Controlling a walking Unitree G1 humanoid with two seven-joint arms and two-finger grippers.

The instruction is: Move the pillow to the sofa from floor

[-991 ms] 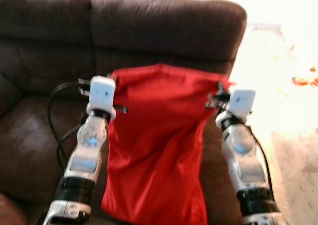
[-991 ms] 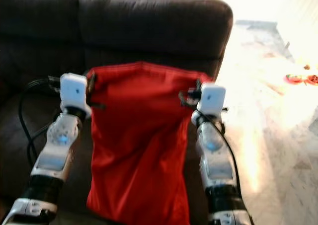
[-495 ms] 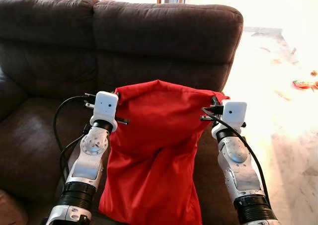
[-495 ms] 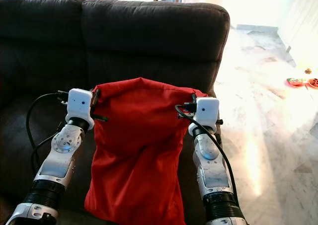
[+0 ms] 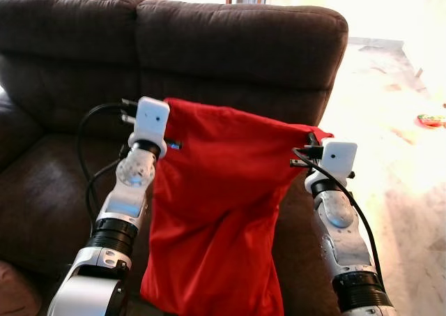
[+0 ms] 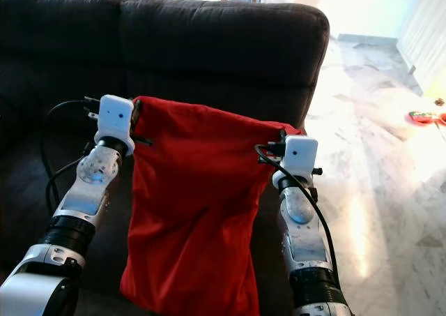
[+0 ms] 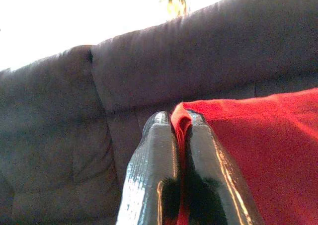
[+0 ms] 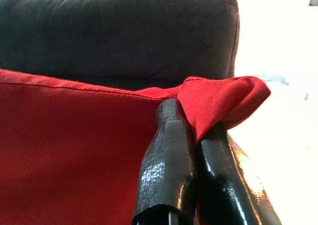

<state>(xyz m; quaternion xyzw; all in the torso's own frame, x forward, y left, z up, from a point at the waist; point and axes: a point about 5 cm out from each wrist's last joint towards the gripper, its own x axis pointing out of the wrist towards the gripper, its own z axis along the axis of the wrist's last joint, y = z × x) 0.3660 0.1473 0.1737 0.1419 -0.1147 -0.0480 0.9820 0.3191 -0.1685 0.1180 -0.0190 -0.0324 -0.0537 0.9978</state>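
Red pillow (image 5: 219, 211), more like a limp, flat cover w/ not much stuffing, hanging off the floor in front of the sofa (image 5: 230, 51), top edge stretched between both arms, bottom drooping down toward the seat front. Top edge tilted: higher on the left side, lower on the right.

Left gripper (image 7: 180, 130) clamped tight on the upper left corner, red fabric squeezed btwn the two black fingers (image 7: 154, 170). Right gripper (image 8: 191, 123) pinched shut on the upper right corner, w/ a loose fold of cloth bunched over the tips. Both grips look like just a thin bit of edge, not a deep bite.

Sofa dark brown, backrest right behind the pillow, seat cushion (image 5: 49, 197) below and to the left. Pale tiled floor (image 6: 376, 162) off to the right, bright w/ sun, some small reddish stuff (image 6: 424, 116) lying far out there.

Looks like carry/lift is done, placement not yet; still needs lowering onto the seat and letting go.

What could go wrong imo:
- thin corner pinch slipping if arms pull apart more, esp. the right one w/ that loose fold
- uneven height = pillow sliding or landing crooked
- pillow sits near the right end of the sofa, so an early drop could let it slump off the front or side back to the floor
- floppy bottom folding under itself on the seat
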